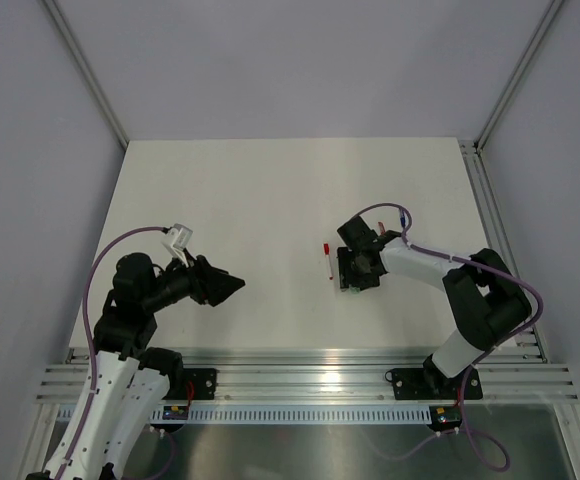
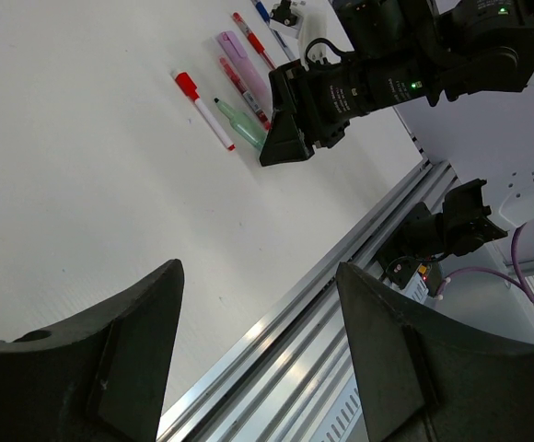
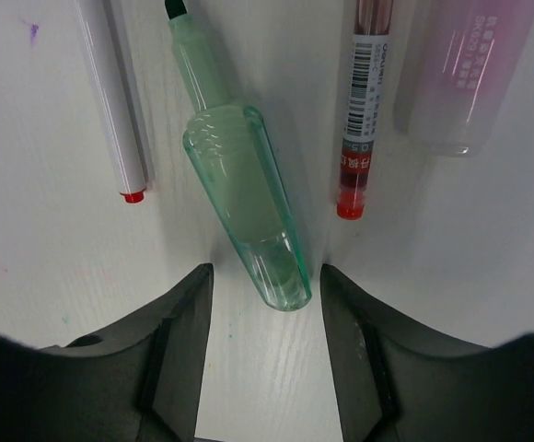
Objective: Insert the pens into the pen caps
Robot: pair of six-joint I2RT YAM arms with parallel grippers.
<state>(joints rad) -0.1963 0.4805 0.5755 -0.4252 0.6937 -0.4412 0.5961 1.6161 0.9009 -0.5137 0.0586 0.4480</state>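
The right claw (image 1: 358,270) hangs low over the table (image 1: 220,190) on a bent arm. It hides the green pen here. A white pen (image 1: 327,260) with a red cap shows just beside it. The left claw (image 1: 225,288) is lifted and points sideways, well apart.

From the left wrist, the left claw (image 2: 258,359) is wide apart and holds nothing. Far off, the green pen (image 2: 239,122) points its dark tip away from the right claw (image 2: 281,138).

From the right wrist, the right claw (image 3: 262,350) is apart, with one finger on each side of the green pen's (image 3: 239,203) round end. It is not squeezing. The pen runs up and away, a bit tilted. Left of it lies the white pen (image 3: 110,92). On its right lie a red pen (image 3: 364,101) and a pale pink pen (image 3: 470,64). All are cut off at the top.
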